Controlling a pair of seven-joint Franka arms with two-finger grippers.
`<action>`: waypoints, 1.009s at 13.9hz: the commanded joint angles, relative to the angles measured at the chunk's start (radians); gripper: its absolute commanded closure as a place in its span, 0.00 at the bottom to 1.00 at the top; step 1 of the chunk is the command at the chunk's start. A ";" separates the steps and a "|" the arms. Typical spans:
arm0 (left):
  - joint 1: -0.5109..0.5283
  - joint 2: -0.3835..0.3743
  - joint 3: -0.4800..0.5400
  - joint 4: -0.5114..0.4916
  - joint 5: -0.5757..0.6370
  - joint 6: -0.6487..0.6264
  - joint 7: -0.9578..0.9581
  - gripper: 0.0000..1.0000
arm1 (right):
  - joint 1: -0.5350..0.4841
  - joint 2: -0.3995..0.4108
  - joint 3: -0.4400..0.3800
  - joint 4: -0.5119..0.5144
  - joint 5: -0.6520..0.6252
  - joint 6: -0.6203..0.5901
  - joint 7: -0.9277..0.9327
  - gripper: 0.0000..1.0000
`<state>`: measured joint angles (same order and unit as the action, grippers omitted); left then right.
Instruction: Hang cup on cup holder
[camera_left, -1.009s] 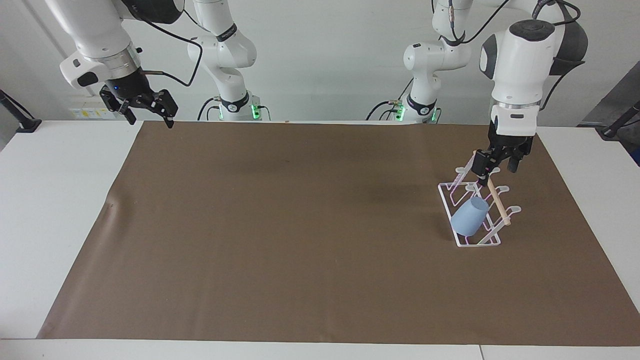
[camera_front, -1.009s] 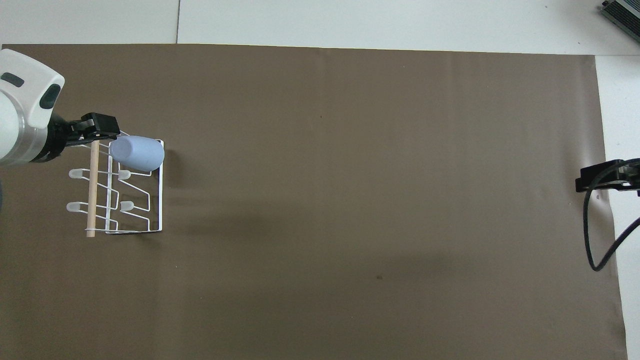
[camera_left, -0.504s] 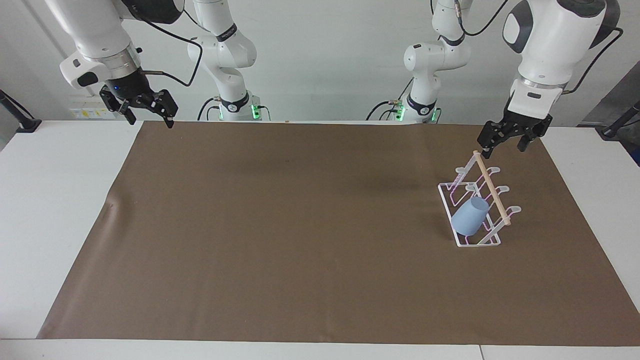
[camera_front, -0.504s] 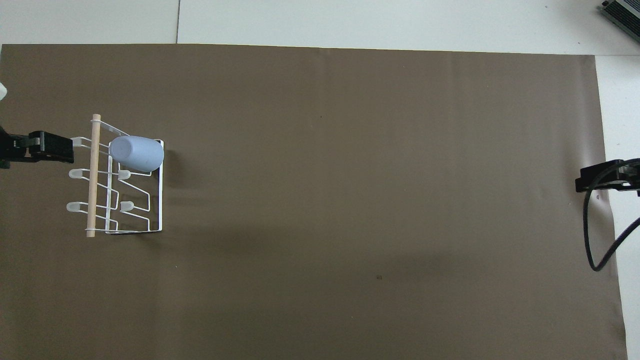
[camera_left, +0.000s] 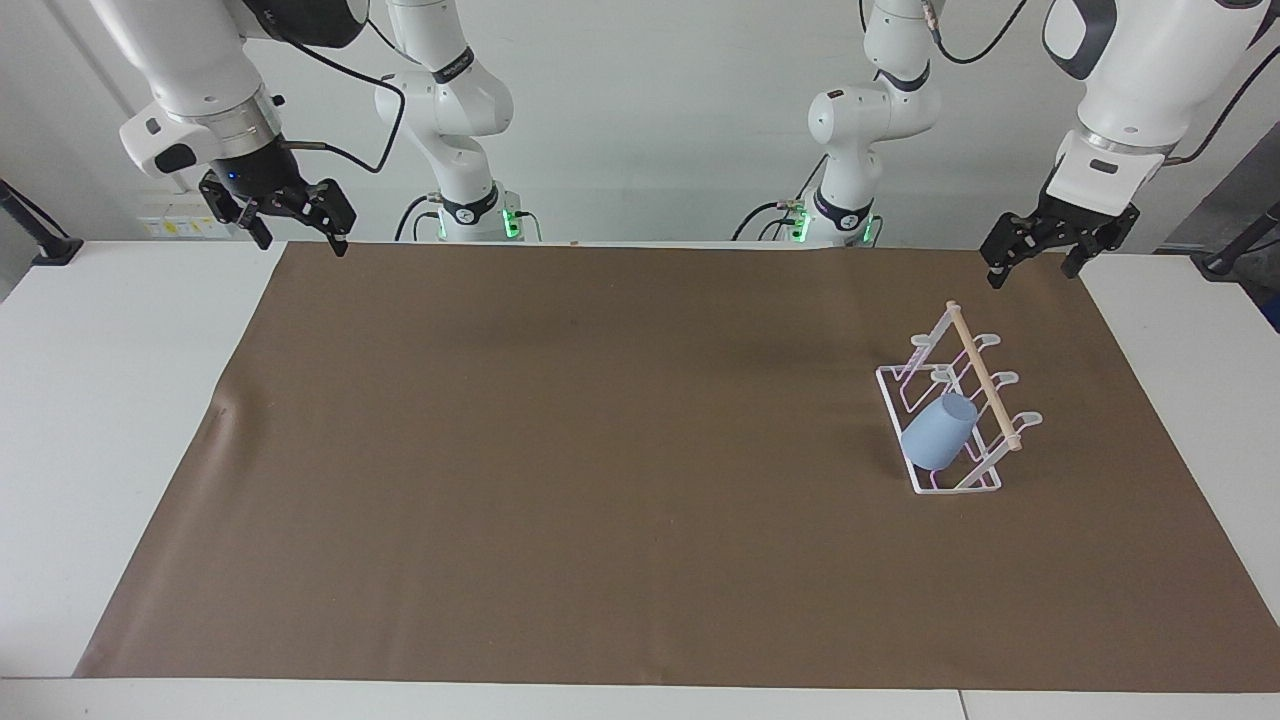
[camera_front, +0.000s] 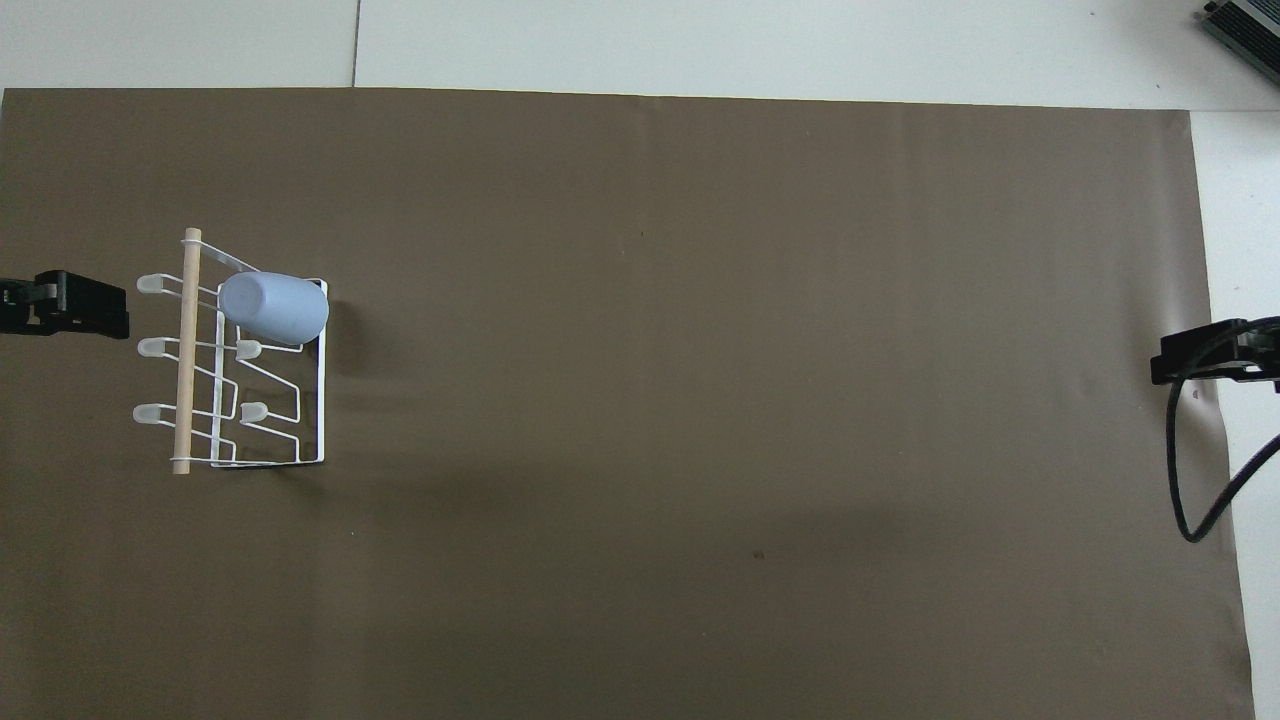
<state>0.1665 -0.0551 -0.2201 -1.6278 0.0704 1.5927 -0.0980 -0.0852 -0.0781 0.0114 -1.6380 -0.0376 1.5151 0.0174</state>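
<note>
The light-blue cup (camera_left: 938, 432) (camera_front: 275, 307) sits upside down and tilted on a slanted prong of the white wire cup holder (camera_left: 985, 483) (camera_front: 322, 400). It is at the holder's end farther from the robots, beside the wooden dowel (camera_left: 985, 380). The holder stands on the brown mat toward the left arm's end of the table. My left gripper (camera_left: 1030, 272) (camera_front: 100, 305) hangs open and empty in the air, over the mat's end on its own side, apart from the holder. My right gripper (camera_left: 300, 243) (camera_front: 1175, 365) waits open and empty above the mat's other end.
A brown mat (camera_left: 600, 450) covers most of the white table (camera_left: 100, 400). A black cable (camera_front: 1190, 480) loops down from the right arm at the mat's edge. A small dark speck (camera_front: 758, 554) lies on the mat.
My left gripper has risen from the holder's dowel and drawn back toward its own base, open all the while. The cup has stayed on its prong. The right arm has not moved.
</note>
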 joint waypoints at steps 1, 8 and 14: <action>0.015 -0.009 -0.012 0.011 -0.021 -0.031 0.040 0.00 | -0.007 -0.020 -0.004 -0.023 0.024 0.014 -0.028 0.00; -0.030 -0.015 0.005 0.009 -0.021 -0.053 0.064 0.00 | -0.007 -0.020 -0.004 -0.023 0.024 0.014 -0.028 0.00; -0.154 -0.012 0.136 0.020 -0.014 -0.069 0.095 0.00 | -0.007 -0.020 -0.004 -0.023 0.024 0.014 -0.028 0.00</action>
<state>0.0371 -0.0661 -0.1077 -1.6270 0.0643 1.5551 -0.0222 -0.0852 -0.0782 0.0114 -1.6380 -0.0376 1.5151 0.0174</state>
